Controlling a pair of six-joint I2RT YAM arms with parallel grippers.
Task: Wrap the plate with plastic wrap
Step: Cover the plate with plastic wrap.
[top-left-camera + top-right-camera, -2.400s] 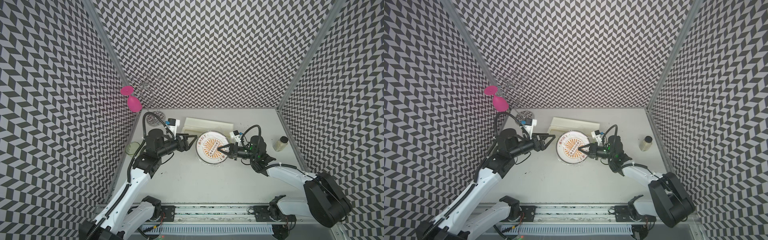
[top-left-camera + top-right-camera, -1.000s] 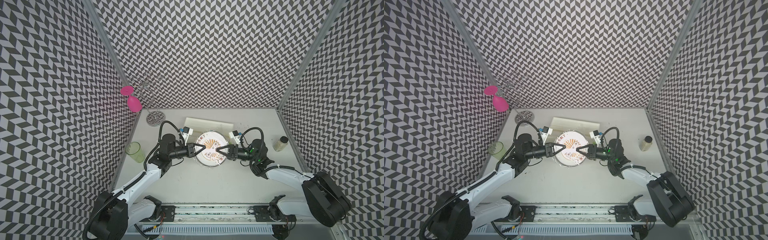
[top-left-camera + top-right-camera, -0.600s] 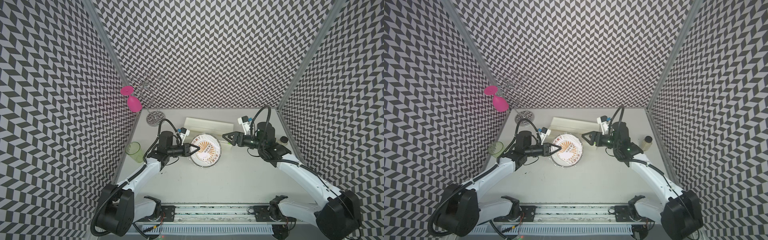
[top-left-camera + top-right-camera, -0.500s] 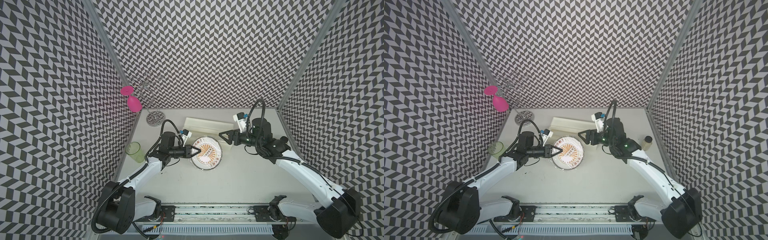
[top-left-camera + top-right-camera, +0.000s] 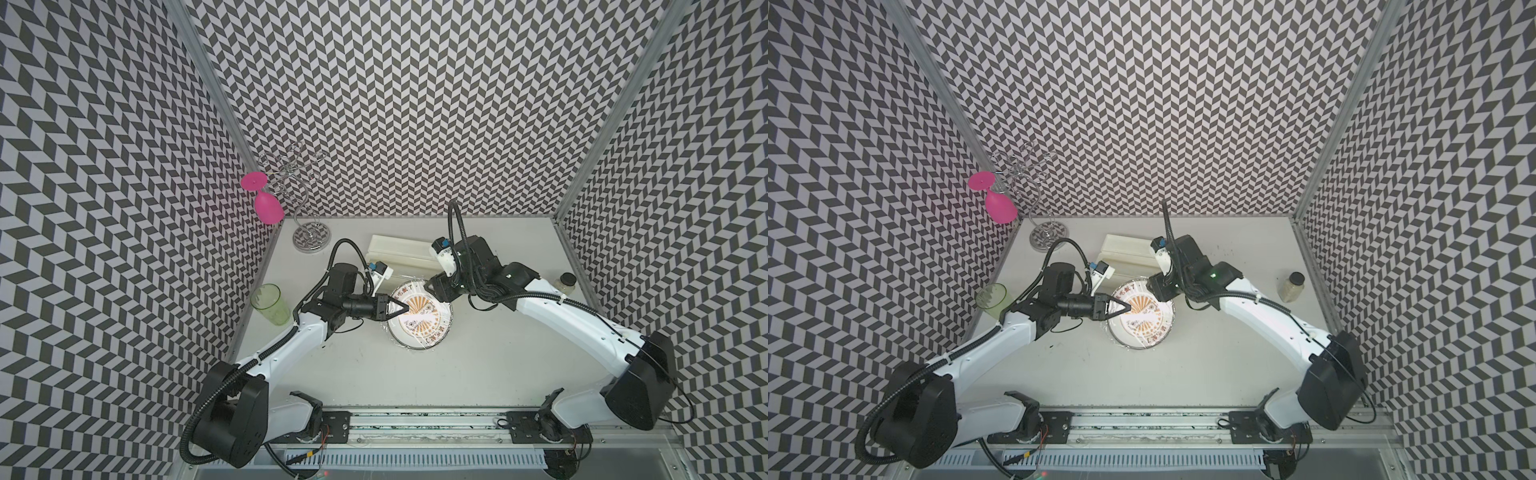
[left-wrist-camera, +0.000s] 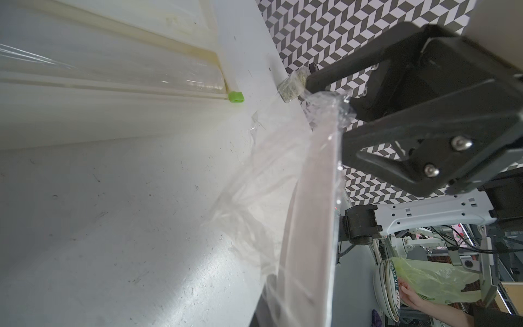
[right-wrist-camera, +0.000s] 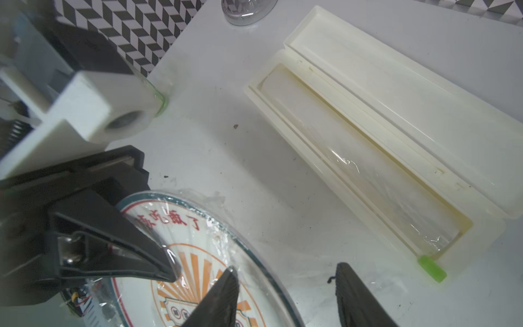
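Chevron-patterned walls box in the pale table (image 5: 478,353) where I work the plate (image 5: 424,328). It sits near the table's middle, just in front of the long dispenser box (image 5: 401,249) that lies toward the far edge. My left gripper (image 5: 402,309) is clamped on the plate's rim on the side facing the table's left edge, with one finger pressed onto the film-covered face (the other, I judge, is underneath, out of sight). The left wrist view shows that side tipped up off the table. Plastic wrap (image 6: 254,184) is stretched over the plate's top and trails loose and crumpled beneath the raised rim. My right gripper (image 7: 285,269) hovers over the rim on the side nearest the box, jaws apart, holding nothing. Covering looks done, and tucking appears to be the step in hand. Next, I judge, the right gripper must pinch the slack film at the rim and fold it under while my left holds the plate up. It should go gently, since thin film tears or clings to itself.
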